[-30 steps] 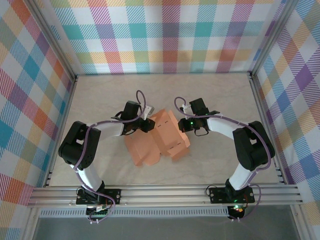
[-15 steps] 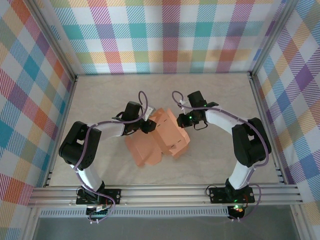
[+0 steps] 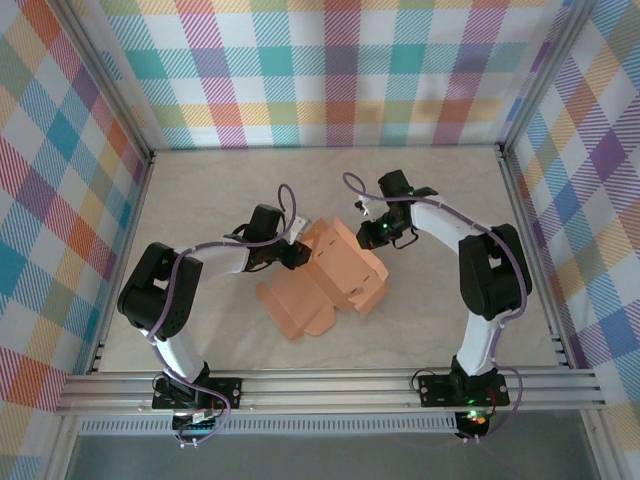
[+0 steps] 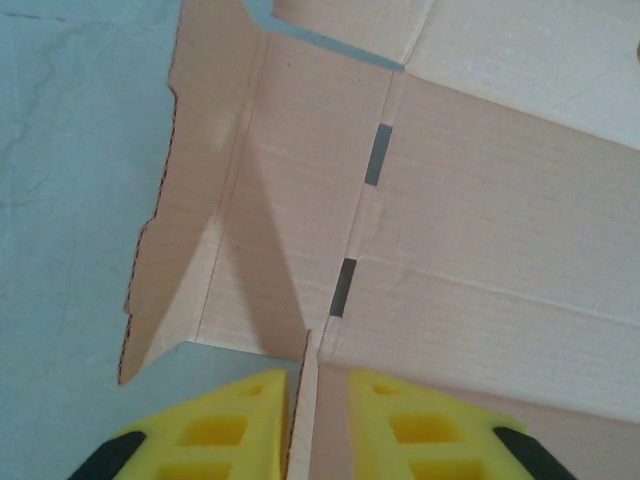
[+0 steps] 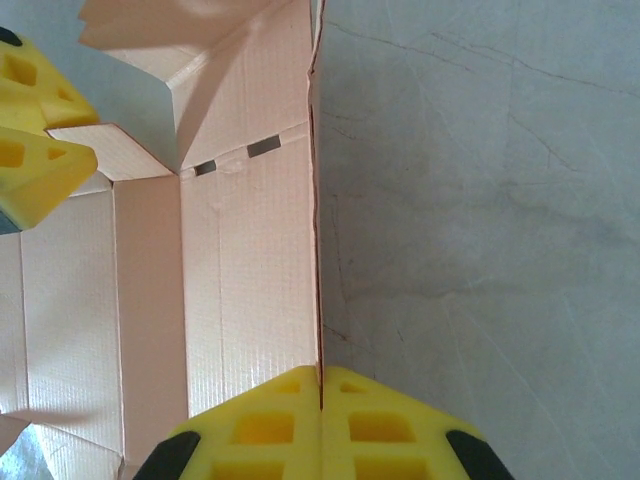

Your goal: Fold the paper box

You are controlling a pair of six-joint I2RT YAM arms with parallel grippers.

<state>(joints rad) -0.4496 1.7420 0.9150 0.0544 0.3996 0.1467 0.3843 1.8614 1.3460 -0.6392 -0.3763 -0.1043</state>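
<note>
The worktop (image 3: 200, 190) was a pale, faintly veined beige slab, closed in on three sides by walls (image 3: 330, 70) of bright plaid in teal, orange, purple and yellow, with aluminium rails (image 3: 330, 385) crossing the bottom of the overhead frame where the two arm bases were bolted. The paper box (image 3: 325, 280), a salmon-orange die-cut sheet partly raised into shape, lay near the middle of the overhead frame, its flatter part with rounded tabs spreading toward the lower left and its folded-up part toward the right. The left pincer (image 3: 293, 252) met the box at its upper left edge, and the right pincer (image 3: 376, 235) met it at its upper right edge, so the box sat between the two. In the left wrist view the yellow fingers (image 4: 230, 430) stood only narrowly apart at the bottom of the frame with the upright edge of a flap between them; the flap lay against the finger on the left of the frame, a sliver of gap showed at the other, and I could not tell whether it was truly pinched. In the right wrist view the right pincer's fingers (image 5: 260, 430) were pressed together at the bottom centre, closed on the thin edge of a standing wall of the box that ran straight up the frame, with cardboard to its left and bare worktop to its right.
</note>
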